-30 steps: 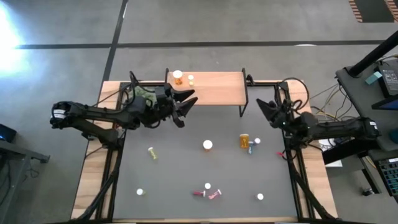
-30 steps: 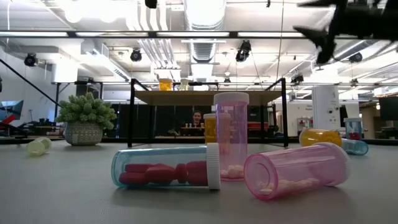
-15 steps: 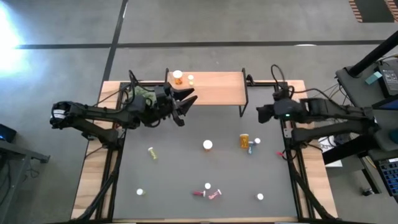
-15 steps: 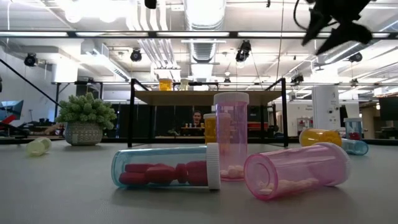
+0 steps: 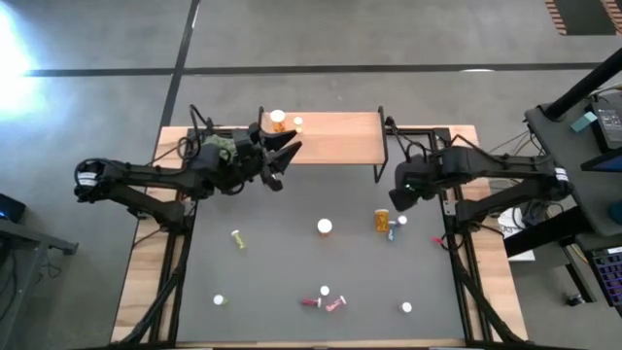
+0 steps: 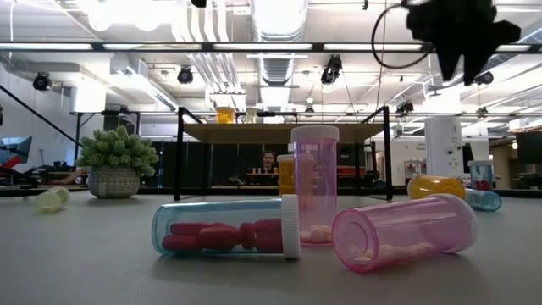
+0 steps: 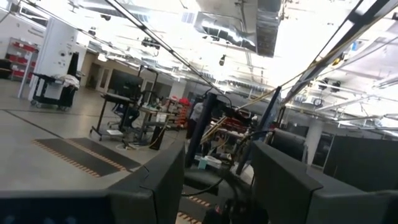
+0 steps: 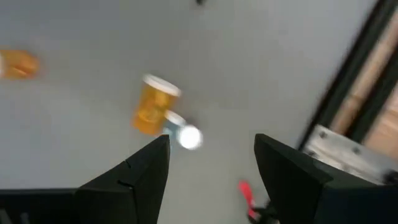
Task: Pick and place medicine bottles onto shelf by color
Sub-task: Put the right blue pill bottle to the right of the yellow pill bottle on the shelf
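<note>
The light-wood shelf stands at the table's far edge, with an orange bottle and a small yellowish one upright on its left end. My left gripper is open and empty, just in front of the shelf's left end. My right gripper is open and empty, above the table just far of an orange bottle that lies on its side. The right wrist view shows this bottle beyond the fingers, with a white-capped bottle beside it. Other bottles lie scattered on the table.
A yellowish bottle lies at the left and a white-capped one stands mid-table. Red and pink bottles cluster near the front edge, large in the low view. A green plant stands at the far left. A person shows beyond the shelf.
My right gripper has gone from beside the shelf's right end toward the table's near edge, to just far of the lying orange bottle, and has tipped from pointing sideways to pointing down. It stays open. No bottle has moved.
</note>
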